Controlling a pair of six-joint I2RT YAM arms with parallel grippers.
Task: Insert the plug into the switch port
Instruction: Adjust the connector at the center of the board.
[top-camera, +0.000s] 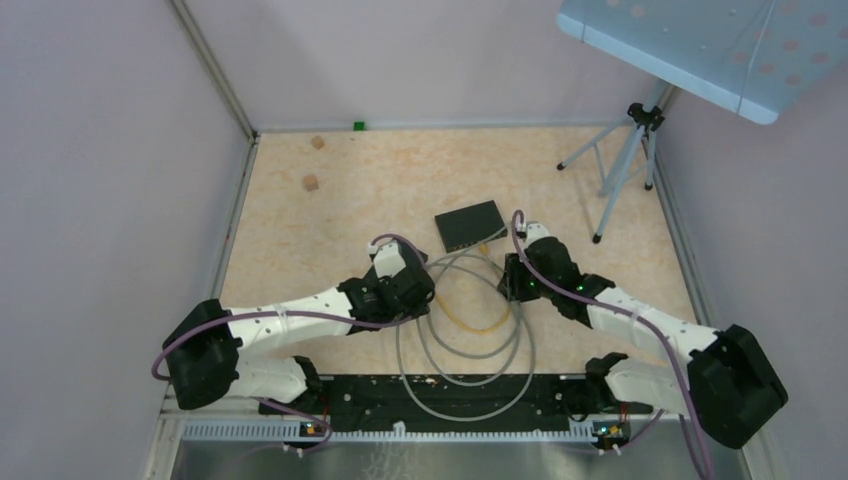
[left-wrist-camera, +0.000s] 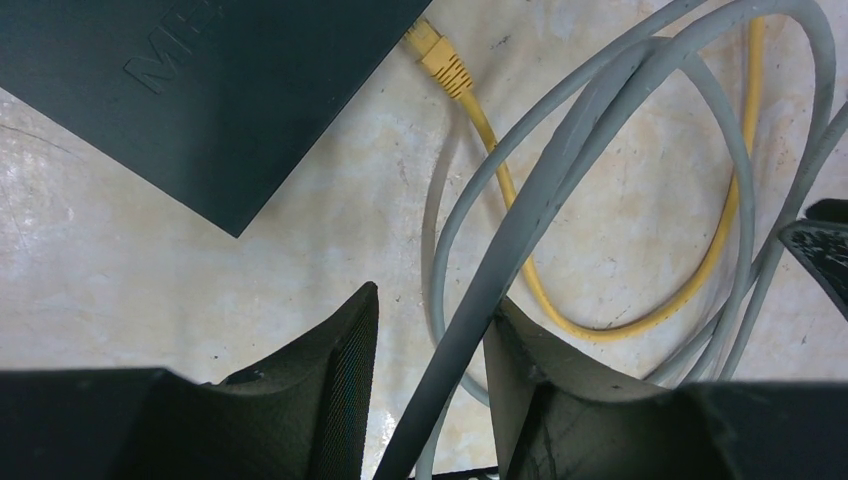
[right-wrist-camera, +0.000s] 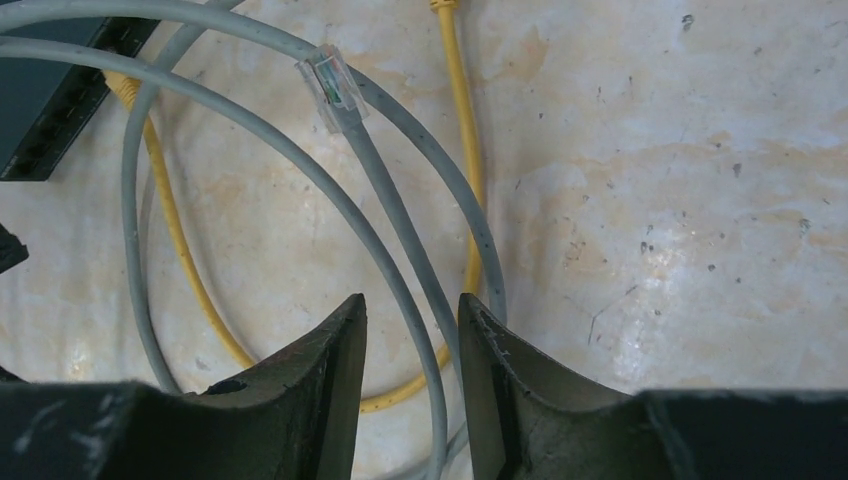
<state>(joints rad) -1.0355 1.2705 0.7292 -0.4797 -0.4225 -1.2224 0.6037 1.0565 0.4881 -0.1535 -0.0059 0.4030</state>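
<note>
I see the right gripper (right-wrist-camera: 411, 298) narrow but not clamped. The gray cable (right-wrist-camera: 400, 220) runs between its fingers, with the clear plug (right-wrist-camera: 330, 85) just ahead, lying near the switch (right-wrist-camera: 45, 110) and not in a port. The left gripper (left-wrist-camera: 432, 300) is half open, the cable loose in its gap.

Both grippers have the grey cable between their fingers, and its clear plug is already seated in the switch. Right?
Not seated: the right wrist view shows the clear plug free, apart from the switch, ahead of the right gripper. The grey cable does sit between its fingers and the left gripper's.
</note>
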